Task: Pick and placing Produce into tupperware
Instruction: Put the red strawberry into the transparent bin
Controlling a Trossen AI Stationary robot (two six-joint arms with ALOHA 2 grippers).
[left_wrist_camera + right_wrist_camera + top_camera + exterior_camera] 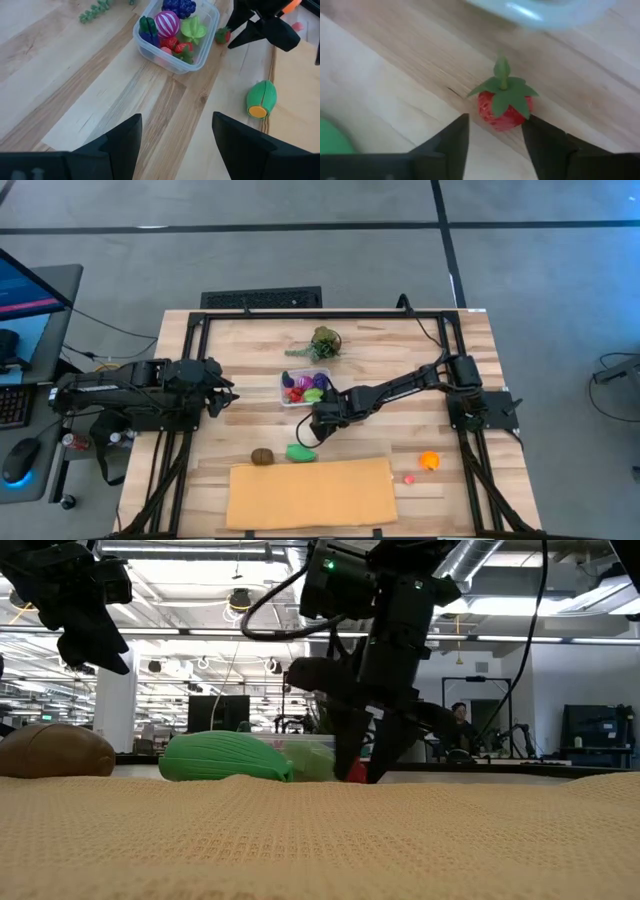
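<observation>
While the left gripper (175, 145) waits spread at the bench's left edge, the right gripper (495, 131), spread, straddles a strawberry (504, 106) beside the tupperware (176, 61), needing to pinch.

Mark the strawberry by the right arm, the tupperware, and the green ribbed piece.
strawberry (504, 111), right wrist view, red body.
tupperware (167, 63), left wrist view, near clear wall.
green ribbed piece (263, 96), left wrist view, ribbed side.

Your right gripper (313, 430) low just beside the tub (305, 388) of produce, left gripper (225, 392) waiting apart, green piece (301, 452) near the sheet (310, 492).
</observation>
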